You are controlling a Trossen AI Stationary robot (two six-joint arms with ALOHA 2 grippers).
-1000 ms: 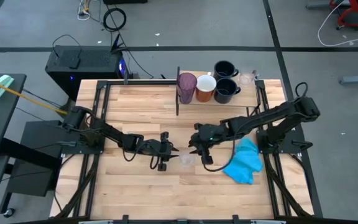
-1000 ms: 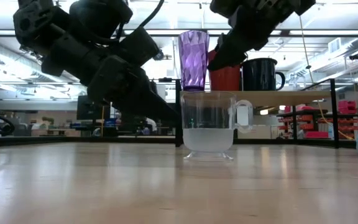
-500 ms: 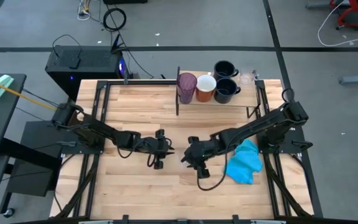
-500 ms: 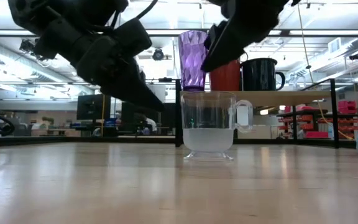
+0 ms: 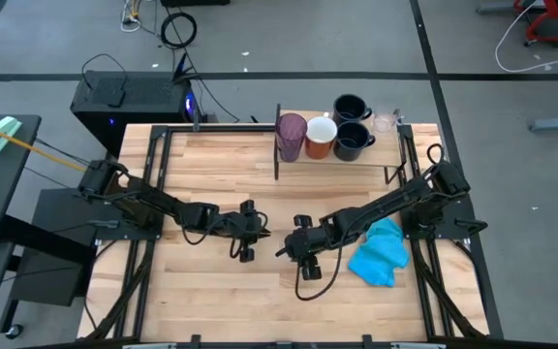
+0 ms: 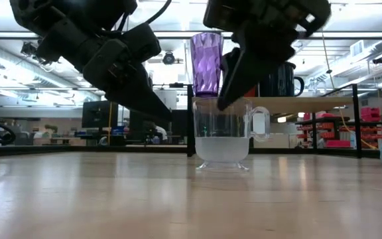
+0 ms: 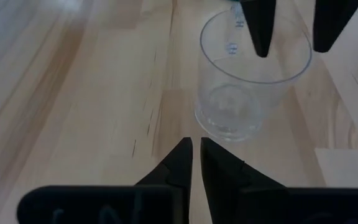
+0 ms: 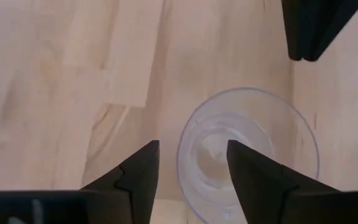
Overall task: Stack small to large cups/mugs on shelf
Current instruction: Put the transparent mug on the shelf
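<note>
A small clear plastic cup (image 6: 223, 136) stands upright on its base on the slatted tabletop (image 5: 211, 291). My right gripper (image 8: 191, 149) hangs open over it, pointing steeply down. One finger is above the cup's mouth (image 7: 260, 31) and the other is outside its wall; no touch shows. My left gripper (image 7: 196, 144) is shut, just left of the cup (image 7: 250, 81) and apart from it. On the shelf (image 5: 381, 157) at the far side stand a purple tumbler (image 5: 291, 136), an orange mug (image 5: 320, 136), two navy mugs (image 5: 352, 124) and another clear cup (image 5: 386, 121).
A bright blue cloth (image 5: 378, 252) lies crumpled on the table right of the cup, under my right arm. Thin black uprights (image 5: 277, 145) stand at the shelf's ends. Bare wood lies between the cup and the shelf, and toward the near edge.
My right gripper has come down and toward the table's left until its fingers stand over the clear cup's rim. My left gripper has drawn back from the cup toward the left and risen a little. The cup has stayed where it was.
</note>
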